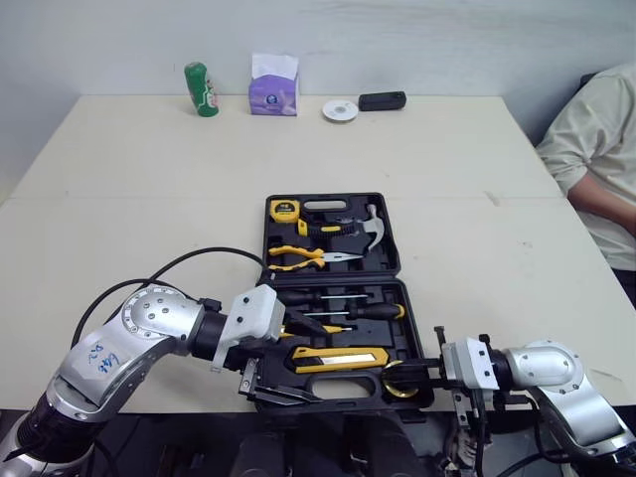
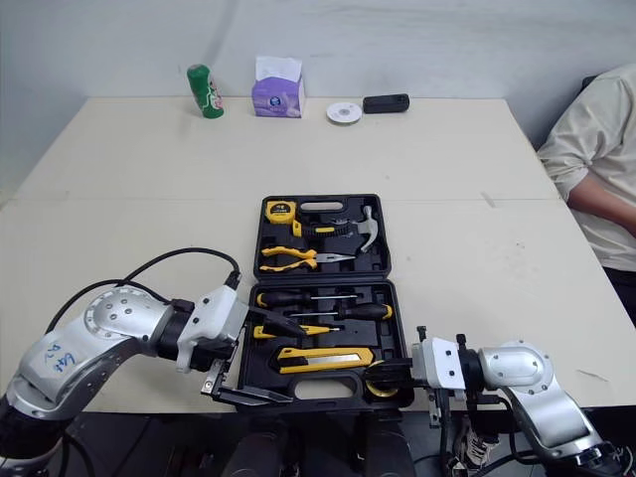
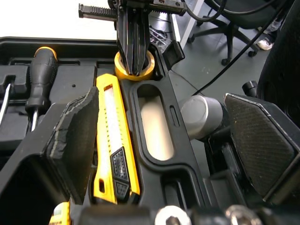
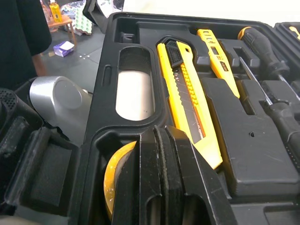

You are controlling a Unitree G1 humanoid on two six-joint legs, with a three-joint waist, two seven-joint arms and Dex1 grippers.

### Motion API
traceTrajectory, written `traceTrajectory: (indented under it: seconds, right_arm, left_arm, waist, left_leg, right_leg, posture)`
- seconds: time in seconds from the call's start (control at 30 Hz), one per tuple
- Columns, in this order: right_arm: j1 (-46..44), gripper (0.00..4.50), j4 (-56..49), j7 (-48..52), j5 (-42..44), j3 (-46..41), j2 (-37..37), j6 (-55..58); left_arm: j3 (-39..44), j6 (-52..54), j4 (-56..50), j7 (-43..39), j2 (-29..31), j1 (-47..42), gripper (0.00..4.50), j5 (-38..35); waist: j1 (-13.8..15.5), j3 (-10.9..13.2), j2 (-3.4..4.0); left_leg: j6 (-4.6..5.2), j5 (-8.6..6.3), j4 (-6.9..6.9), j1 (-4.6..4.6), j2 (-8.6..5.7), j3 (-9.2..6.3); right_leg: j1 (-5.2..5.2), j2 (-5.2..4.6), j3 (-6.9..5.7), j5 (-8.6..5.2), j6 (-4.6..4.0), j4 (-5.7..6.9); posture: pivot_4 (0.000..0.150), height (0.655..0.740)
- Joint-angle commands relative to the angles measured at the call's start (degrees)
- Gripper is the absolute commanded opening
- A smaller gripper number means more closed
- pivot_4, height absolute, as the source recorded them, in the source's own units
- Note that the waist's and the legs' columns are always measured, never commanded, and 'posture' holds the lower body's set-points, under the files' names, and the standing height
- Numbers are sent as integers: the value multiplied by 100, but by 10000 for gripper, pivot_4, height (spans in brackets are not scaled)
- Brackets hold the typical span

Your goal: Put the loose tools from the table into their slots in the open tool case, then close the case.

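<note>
Right hand (image 3: pixel 135 65) pinched shut on yellow tape roll (image 3: pixel 126 76); roll may wedge crooked in tool case (image 1: pixel 417 328) slot. Left hand (image 1: pixel 298 366) wide open, empty.

— Bright enough?
— Yes. Soft, even room light from above falls on the pale beige tabletop (image 1: pixel 129 179), and shadows stay faint.
— Any glare?
— A mild sheen on the open black plastic tool case (image 1: pixel 383 260). In the wrist views the tabletop behind it burns out to white.
</note>
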Motion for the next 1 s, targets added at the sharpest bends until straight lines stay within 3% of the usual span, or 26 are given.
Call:
traceTrajectory:
  seconds: [0.03,0.33,0.57,0.87,1.0]
  right_arm:
    - [219,439,261,-33,-226,24,-91,-49]
    - [490,439,963,-183,-337,168,186,-454]
    - [503,439,1019,-99,174,72,71,199]
    - [332,439,190,-87,794,-105,-261,1237]
    - [-58,439,-549,-357,1543,-555,-440,2142]
  left_arm:
    - [174,-135,-107,-78,56,-43,45000,-36]
    - [182,-171,7,-150,76,-103,45000,21]
    - [125,-216,135,-179,33,-243,45000,95]
    - [8,-256,316,-111,-139,-343,45000,262]
    - [279,-309,492,55,-113,-146,45000,335]
  waist:
    - [0,-1,-1]
    - [-8,-24,-30]
    - [7,-37,-42]
    - [30,-37,-40]
    - [9,-21,-15]
  left_leg:
    - [1,-1,0,0,0,0]
    - [-4,-3,-2,15,2,1]
    - [-4,-6,-7,21,3,-3]
    - [10,-15,-7,14,-1,-4]
    - [9,-15,-7,8,0,-3]
  right_leg:
    - [0,-1,1,0,0,0]
    - [12,-1,4,-1,-1,-1]
    - [20,-4,4,-1,-2,-6]
    - [20,-13,3,1,2,-19]
    - [12,-13,3,2,4,-21]
  posture:
    - [1500,7278]
    - [1500,7278]
    - [1500,7278]
    - [1500,7278]
    - [1500,7278]
